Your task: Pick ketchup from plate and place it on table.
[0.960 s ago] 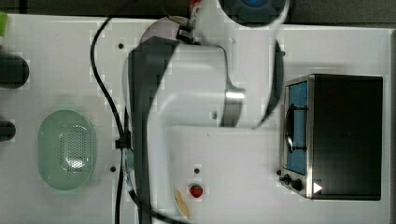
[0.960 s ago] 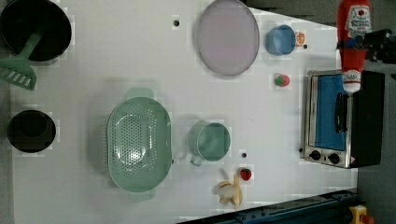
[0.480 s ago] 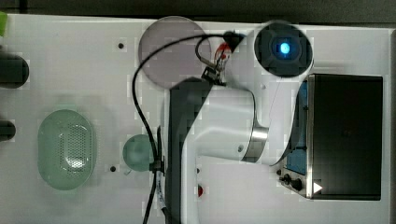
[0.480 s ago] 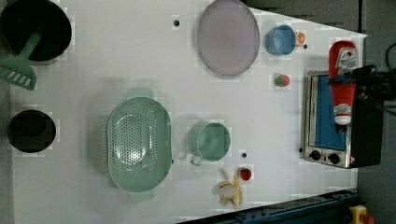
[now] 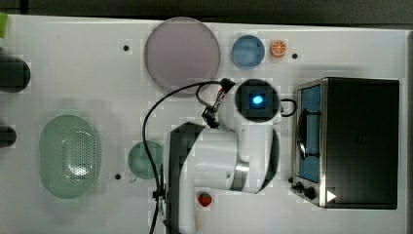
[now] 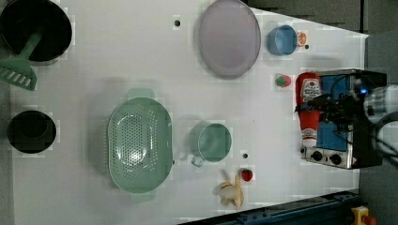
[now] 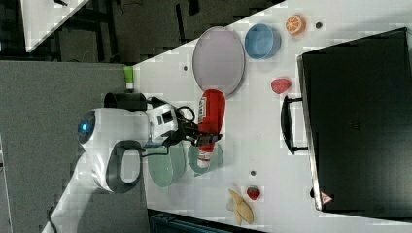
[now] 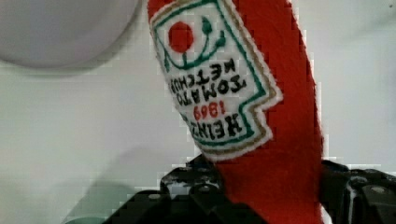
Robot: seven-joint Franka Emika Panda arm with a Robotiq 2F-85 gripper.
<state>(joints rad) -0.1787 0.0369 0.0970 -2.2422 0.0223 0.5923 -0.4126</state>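
White table (image 5: 73,63) fills the top view, where the robot arm (image 5: 214,161) sits below the mauve plate (image 5: 182,53). Left view: the gripper (image 6: 324,105) pinches the red ketchup (image 6: 308,110) beside the toaster oven (image 6: 345,119). Right view: the ketchup hangs just off the plate's rim, above the green cup (image 7: 206,158).
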